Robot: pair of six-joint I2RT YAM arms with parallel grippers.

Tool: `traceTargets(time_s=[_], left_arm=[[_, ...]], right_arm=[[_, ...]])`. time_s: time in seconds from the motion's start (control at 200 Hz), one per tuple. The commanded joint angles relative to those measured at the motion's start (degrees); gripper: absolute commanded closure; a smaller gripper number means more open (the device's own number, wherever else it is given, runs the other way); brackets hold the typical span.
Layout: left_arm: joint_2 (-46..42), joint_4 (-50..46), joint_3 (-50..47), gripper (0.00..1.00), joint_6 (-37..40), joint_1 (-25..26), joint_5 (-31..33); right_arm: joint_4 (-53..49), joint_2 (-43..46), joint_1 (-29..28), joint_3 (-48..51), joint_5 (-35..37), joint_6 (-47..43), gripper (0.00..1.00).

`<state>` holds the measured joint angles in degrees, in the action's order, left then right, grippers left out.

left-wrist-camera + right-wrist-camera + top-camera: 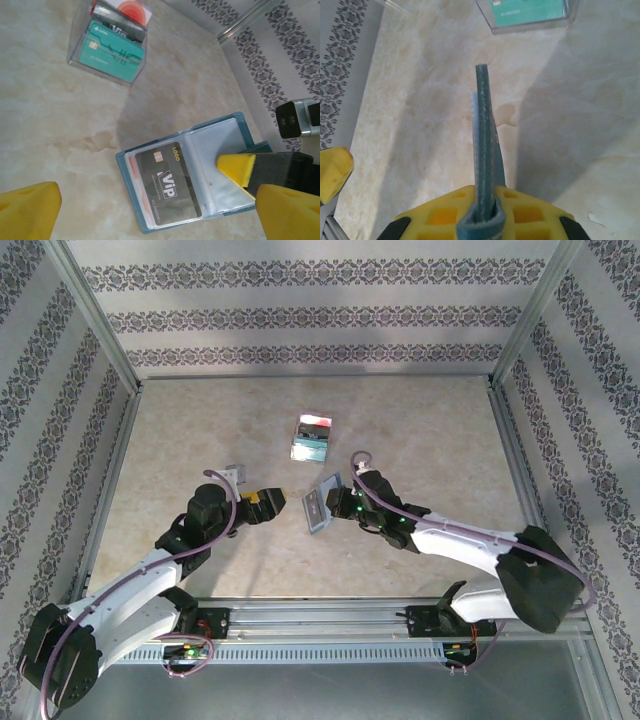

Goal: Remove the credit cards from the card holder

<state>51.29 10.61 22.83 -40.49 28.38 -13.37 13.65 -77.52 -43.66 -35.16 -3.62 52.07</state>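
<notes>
Left gripper (272, 503): jaws spread wide, holding nothing, hovering off the table (430, 440). In the left wrist view its yellow fingertips (27, 210) sit at the bottom corners, with the open holder between and beyond them.

Right gripper (338, 504): jaws pressed together, pinching one cover of the card holder (319, 506). Holder is up off the table, tilted, opened toward the left gripper, which is at its 9 o'clock in the top view. Right wrist view shows the slate-blue edge standing straight up out of the yellow pads.

Inside the holder: clear sleeves and a dark VIP card (167, 185) in the left-hand pocket. Thin pale edges beside it are possibly more cards, too thin to tell.

Clear plastic box (75, 55) is on the table at 12 o'clock from the holder in the top view, well apart. In it are a teal-green card (112, 50) in front, a second dark card (120, 27) behind it, and a red-and-white card (132, 10) at the back.
</notes>
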Motion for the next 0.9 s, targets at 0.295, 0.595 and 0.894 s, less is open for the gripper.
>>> traceTargets(time_s=[0.295,0.595,0.894], left_arm=[[3.8,-1.3,3.9,0.01,3.5,-0.5,-0.4],[8.3,-0.3,5.0,0.03,5.0,0.2,-2.4],[14.9,-5.4,9.0,0.21,8.3,6.1,6.2]], right_arm=[[12.9,-10.1,1.5,-3.8,-5.2,4.9,1.00],[12.8,-9.8,4.8,2.0,-3.3,5.7,0.99],[8.2,-8.9,8.0,4.0,-4.5,3.6,0.80]])
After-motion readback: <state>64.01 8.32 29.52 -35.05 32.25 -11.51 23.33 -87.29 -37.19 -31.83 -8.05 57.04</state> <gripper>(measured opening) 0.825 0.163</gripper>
